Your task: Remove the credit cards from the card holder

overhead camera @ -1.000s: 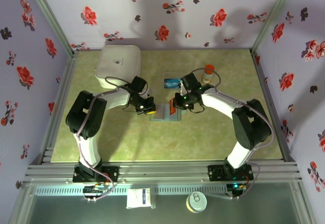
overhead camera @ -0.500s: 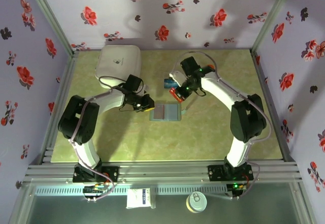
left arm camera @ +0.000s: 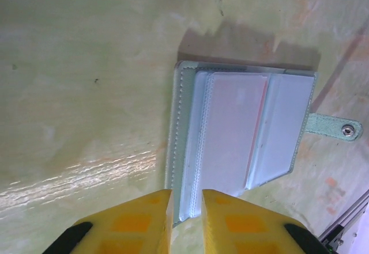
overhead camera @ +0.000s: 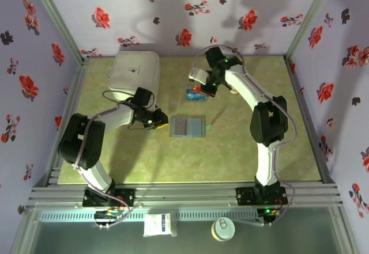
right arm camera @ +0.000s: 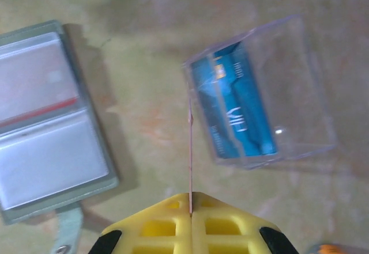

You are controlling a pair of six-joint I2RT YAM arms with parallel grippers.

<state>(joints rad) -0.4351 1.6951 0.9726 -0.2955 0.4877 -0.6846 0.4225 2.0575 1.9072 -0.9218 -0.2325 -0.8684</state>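
1. Since one second ago the red credit card [overhead camera: 198, 89] has left the card holder [overhead camera: 187, 126]. The right gripper [right arm camera: 190, 199] has carried it toward the far edge of the tabletop [overhead camera: 248, 150] and stays clenched on it, the card standing edge-on between the fingers.
2. We see the card holder lying open and flat near the middle of the tabletop, with nothing touching it.
3. The blue credit card [right arm camera: 236, 116] lies in the clear plastic piece [right arm camera: 300, 93], just beyond the holder. The red card hangs above that piece's edge.
4. The left gripper [left arm camera: 184, 208] has drawn back to just beside the holder's left edge. Its jaws are a little apart and grasp nothing.
5. We judge that the red card only needs putting down. A red edge shows in one sleeve, and we cannot tell if it is another card.
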